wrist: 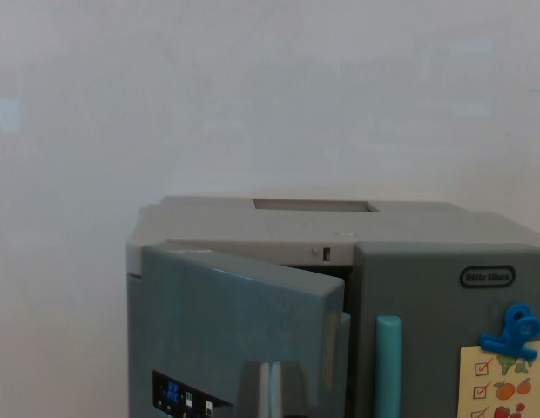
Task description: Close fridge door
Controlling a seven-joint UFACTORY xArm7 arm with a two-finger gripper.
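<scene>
A grey toy fridge (305, 228) fills the lower half of the wrist view. Its left door (226, 322) stands ajar, its free edge swung out toward the camera, with a dark gap (340, 272) between it and the body. The right door (444, 331) is shut and has a teal handle (388, 366). A blurred grey shape (272, 390) at the bottom edge, in front of the left door, looks like my gripper's tips with a teal strip between them. Too little of it shows to tell how the jaws stand.
A plain white wall (253, 87) is behind the fridge. The left door carries a dark display panel (178, 394). A blue clip (512, 331) pins a paper checklist (505, 383) to the right door, below a logo badge (488, 277).
</scene>
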